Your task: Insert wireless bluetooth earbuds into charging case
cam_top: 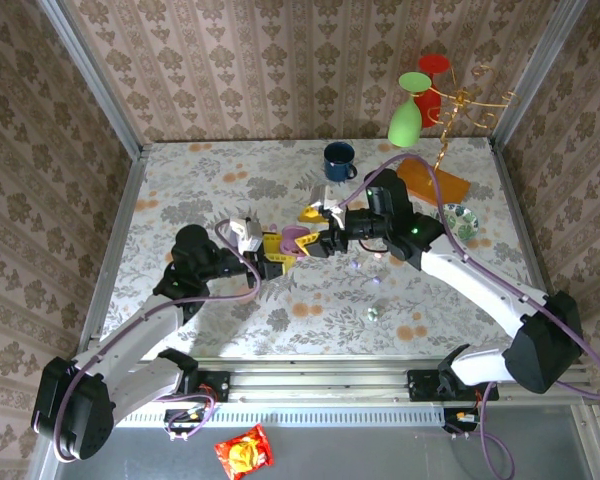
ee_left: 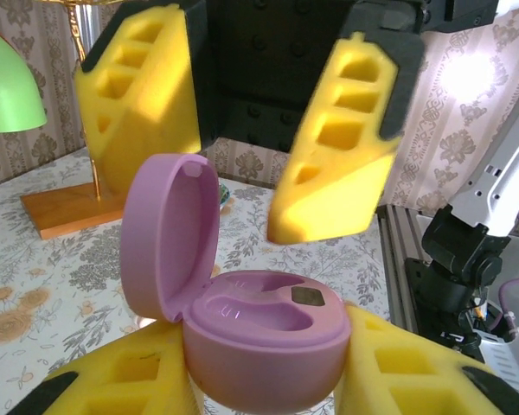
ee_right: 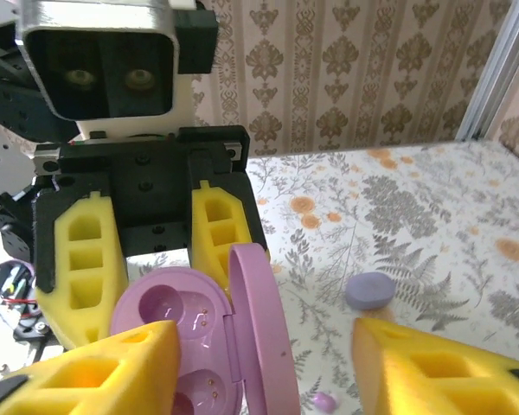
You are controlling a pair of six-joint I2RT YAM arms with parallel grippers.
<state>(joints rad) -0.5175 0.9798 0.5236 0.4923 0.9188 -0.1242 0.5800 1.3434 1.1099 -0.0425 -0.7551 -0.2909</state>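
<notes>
The pink charging case (ee_left: pixel 268 333) sits with its lid (ee_left: pixel 169 233) swung open, and my left gripper (ee_left: pixel 264 367) is shut on its base between yellow foam fingers (ee_left: pixel 112 385). From above, the case (cam_top: pixel 296 240) is at the table's middle, with the left gripper (cam_top: pixel 276 254) on its left. My right gripper (ee_right: pixel 268 363) stands open just over the case (ee_right: pixel 169 324), its fingers (ee_left: pixel 329 186) spread about halfway. The far socket (ee_right: pixel 147 303) looks empty. One tiny pink earbud (ee_right: pixel 325 401) lies on the table beside the case. Another small bud (cam_top: pixel 372 313) lies nearer the front.
A purple egg-shaped pebble (ee_right: pixel 370 290) rests on the floral tablecloth to the right of the case. At the back stand a blue mug (cam_top: pixel 339 160), a green vase (cam_top: pixel 404 115), a red glass (cam_top: pixel 432 75) and a gold stand on an orange board (cam_top: pixel 430 182). A glass dish (cam_top: pixel 461 221) is at the right.
</notes>
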